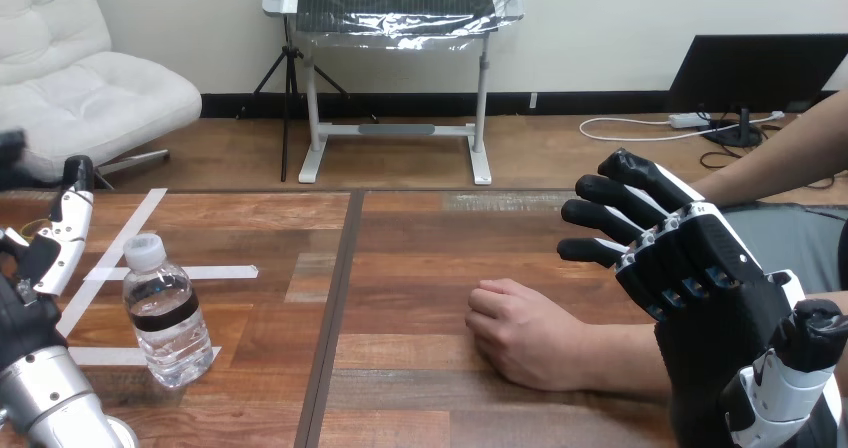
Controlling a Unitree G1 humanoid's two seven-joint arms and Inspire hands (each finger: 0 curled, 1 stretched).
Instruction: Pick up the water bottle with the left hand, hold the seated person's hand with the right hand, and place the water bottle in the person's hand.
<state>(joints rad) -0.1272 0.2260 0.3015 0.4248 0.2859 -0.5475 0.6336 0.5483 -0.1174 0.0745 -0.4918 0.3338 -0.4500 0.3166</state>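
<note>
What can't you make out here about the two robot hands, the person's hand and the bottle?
Head view:
- left hand: part cut off by the left edge.
- right hand: its own palm hides the back, so contact with the person's forearm is unclear.
- person's hand: underside lies against the table, hidden.
- water bottle: label print too small.

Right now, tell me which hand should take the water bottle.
Left. The left hand stands right beside the upright water bottle, while the right hand is across the table, near the person's hand.
</note>
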